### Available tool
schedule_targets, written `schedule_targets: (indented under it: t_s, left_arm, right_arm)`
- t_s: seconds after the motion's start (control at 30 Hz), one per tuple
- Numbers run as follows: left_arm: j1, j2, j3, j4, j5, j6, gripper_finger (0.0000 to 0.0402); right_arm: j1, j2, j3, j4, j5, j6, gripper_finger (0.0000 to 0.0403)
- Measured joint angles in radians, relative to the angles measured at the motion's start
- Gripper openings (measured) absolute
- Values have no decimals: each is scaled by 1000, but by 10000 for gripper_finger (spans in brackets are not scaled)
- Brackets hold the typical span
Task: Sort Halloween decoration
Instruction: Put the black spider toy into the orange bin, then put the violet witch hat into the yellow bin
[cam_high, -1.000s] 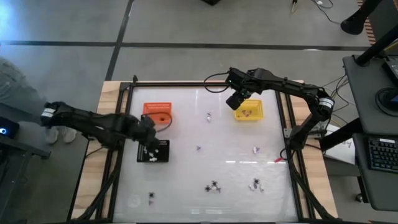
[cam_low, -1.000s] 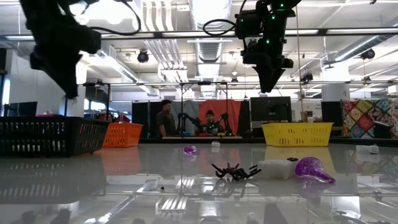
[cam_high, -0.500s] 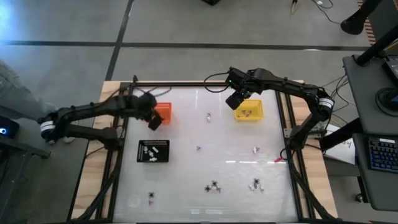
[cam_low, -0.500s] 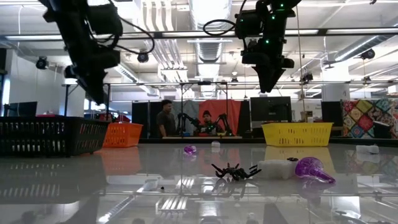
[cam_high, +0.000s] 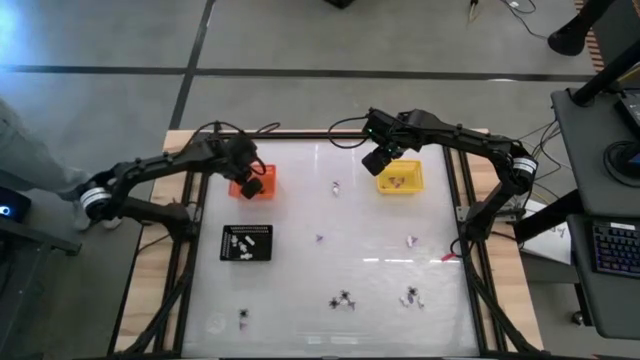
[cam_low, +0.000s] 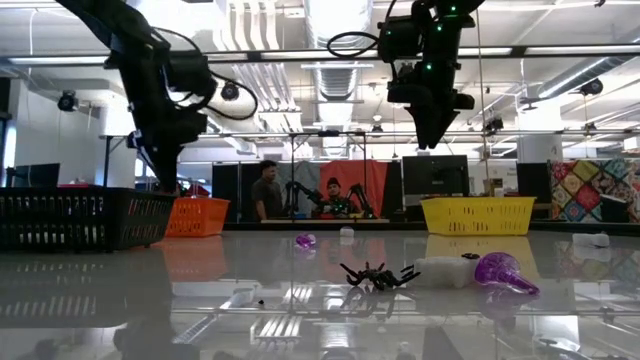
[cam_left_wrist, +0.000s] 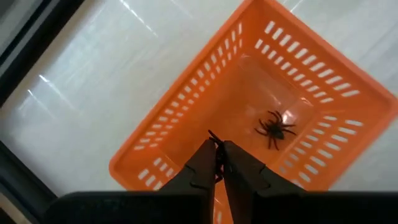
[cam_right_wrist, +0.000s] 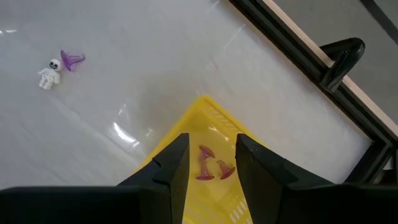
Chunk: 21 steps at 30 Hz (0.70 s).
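My left gripper (cam_high: 252, 186) hangs over the orange tray (cam_high: 266, 172), its fingers (cam_left_wrist: 200, 160) close together with a thin black bit at their tips. A black spider (cam_left_wrist: 273, 127) lies on the orange tray's floor (cam_left_wrist: 249, 93). My right gripper (cam_right_wrist: 211, 149) stands open above the yellow tray (cam_high: 402, 180), which has purple trinkets (cam_right_wrist: 212, 165) lying in it. The black tray (cam_high: 246, 243) holds white trinkets. Loose trinkets lie on the table: a black spider (cam_high: 344, 299), a white skeleton (cam_right_wrist: 48, 73) and a purple one (cam_right_wrist: 71, 60). My left gripper pinches a thin black leg-like piece (cam_left_wrist: 213, 138) at the very ends of its two fingers, which come from above and slant down. The piece is clear of the tray's floor; what more of the trinket hangs there, the fingers hide.
A dark metal frame (cam_high: 330, 134) runs along the far and side edges of the glossy white table. Other small trinkets lie near the front edge (cam_high: 243, 318) and at the right (cam_high: 411, 296). People sit in the room beyond the table (cam_low: 265, 190).
My left gripper has swung from above the black tray toward the table's far edge, to a place over the orange tray, sinking a little and rolling its wrist on the way.
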Motion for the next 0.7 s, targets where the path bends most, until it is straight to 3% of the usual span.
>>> schedule_targets:
  t_s: [0.27,0.53,0.7]
  left_arm:
    - [18,56,0,6,0,50,49]
    - [18,35,4,-4,0,69,89]
    - [18,28,86,-54,0,100,94]
  right_arm:
    - [0,0,0,0,0,33,121]
    - [0,0,0,2,0,25,121]
    - [0,0,0,69,0,24,121]
